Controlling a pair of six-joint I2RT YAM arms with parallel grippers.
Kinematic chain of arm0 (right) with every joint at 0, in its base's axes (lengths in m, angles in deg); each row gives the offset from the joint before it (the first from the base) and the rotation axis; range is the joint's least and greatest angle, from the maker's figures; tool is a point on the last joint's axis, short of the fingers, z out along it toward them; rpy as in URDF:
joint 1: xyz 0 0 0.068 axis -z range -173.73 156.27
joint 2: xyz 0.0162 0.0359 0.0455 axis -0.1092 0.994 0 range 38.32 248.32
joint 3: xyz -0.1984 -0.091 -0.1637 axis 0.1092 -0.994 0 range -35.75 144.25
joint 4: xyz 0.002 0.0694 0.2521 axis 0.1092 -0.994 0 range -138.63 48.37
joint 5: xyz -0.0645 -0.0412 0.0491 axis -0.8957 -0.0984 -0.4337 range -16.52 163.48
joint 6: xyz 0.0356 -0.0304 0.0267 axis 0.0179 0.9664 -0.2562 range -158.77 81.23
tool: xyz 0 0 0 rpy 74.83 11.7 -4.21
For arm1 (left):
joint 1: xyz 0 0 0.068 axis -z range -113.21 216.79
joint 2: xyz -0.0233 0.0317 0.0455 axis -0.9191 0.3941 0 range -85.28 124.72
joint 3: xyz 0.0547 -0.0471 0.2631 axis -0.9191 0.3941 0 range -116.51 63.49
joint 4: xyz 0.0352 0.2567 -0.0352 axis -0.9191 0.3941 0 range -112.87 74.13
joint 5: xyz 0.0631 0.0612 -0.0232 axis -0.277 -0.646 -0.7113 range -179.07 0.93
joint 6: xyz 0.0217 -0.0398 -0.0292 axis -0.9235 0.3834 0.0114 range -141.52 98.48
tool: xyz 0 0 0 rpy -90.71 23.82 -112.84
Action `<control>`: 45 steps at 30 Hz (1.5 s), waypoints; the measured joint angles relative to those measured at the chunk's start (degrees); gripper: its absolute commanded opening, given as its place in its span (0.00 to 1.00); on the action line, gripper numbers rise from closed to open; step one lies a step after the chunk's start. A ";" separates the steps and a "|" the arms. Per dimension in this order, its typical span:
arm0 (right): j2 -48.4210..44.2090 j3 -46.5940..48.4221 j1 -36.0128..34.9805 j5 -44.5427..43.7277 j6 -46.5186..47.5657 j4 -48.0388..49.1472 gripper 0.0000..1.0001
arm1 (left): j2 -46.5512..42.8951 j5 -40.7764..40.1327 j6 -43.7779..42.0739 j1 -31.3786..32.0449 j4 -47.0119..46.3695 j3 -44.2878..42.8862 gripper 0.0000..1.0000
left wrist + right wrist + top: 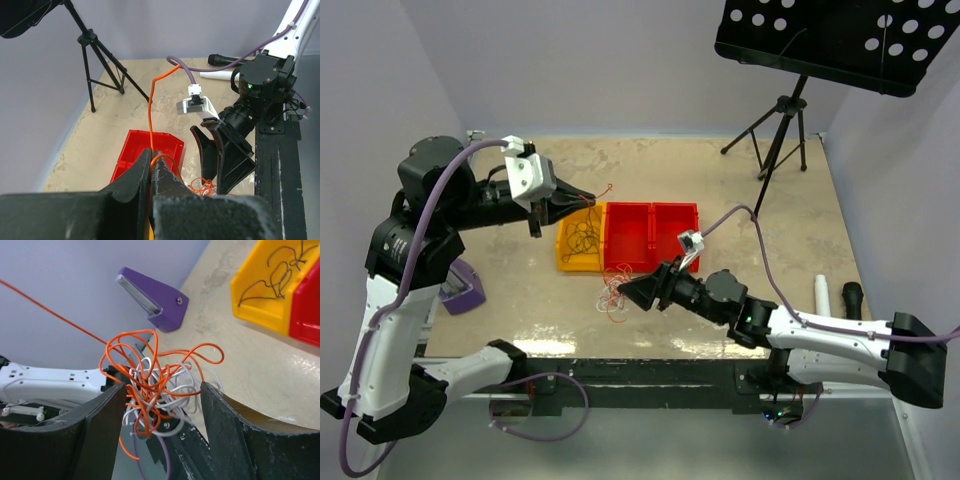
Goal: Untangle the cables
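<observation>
The orange-and-white tangle (155, 385) hangs above the table (670, 170) just in front of the red bin (650, 225), between the fingers of my right gripper (162, 390). Its jaws stand wide apart around the tangle, and I cannot tell whether they press it. My left gripper (151, 159), above the yellow bin (570, 258), is clamped tight on one orange cable (150, 115). Black cables (583, 235) lie in that bin.
</observation>
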 measured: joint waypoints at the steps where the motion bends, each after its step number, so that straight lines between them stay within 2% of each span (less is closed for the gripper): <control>1: -0.59 0.00 0.00 0.22 0.35 0.63 0.64 | -0.39 0.39 0.09 0.00 -0.35 0.52 0.00; 9: 1.22 0.70 0.00 -0.83 0.55 -2.14 0.54 | -2.34 2.78 4.26 0.00 -4.37 4.92 0.00; 18: 2.25 0.70 0.00 -3.34 -1.07 -9.05 0.50 | -8.63 9.35 12.44 1.05 -10.01 29.46 0.00; 21: 1.11 0.70 0.00 -3.39 -1.51 -10.34 0.49 | -8.81 9.55 15.67 1.68 -12.63 34.51 0.00; 28: -5.62 -0.24 0.00 -4.79 -2.58 -14.86 0.47 | -9.57 8.46 24.26 2.56 -24.17 37.09 0.00; 32: -10.60 -1.25 0.00 -5.42 -3.04 -17.38 0.47 | -8.94 5.62 27.80 2.71 -29.42 37.13 0.00; 36: -14.27 -2.56 0.00 -5.53 -3.89 -19.85 0.50 | -10.84 0.57 27.34 2.71 -32.65 44.15 0.00; 38: -15.26 -3.06 0.00 -5.53 -4.37 -21.22 0.55 | -12.31 -2.86 26.03 2.71 -32.30 49.66 0.00; 41: -15.89 -3.82 0.00 -5.53 -5.20 -23.08 0.56 | -13.73 -9.03 22.05 2.71 -30.14 57.42 0.00; 45: -15.82 -3.93 0.00 -5.75 -5.66 -25.68 0.54 | -15.13 -17.16 16.63 2.64 -26.60 61.59 0.00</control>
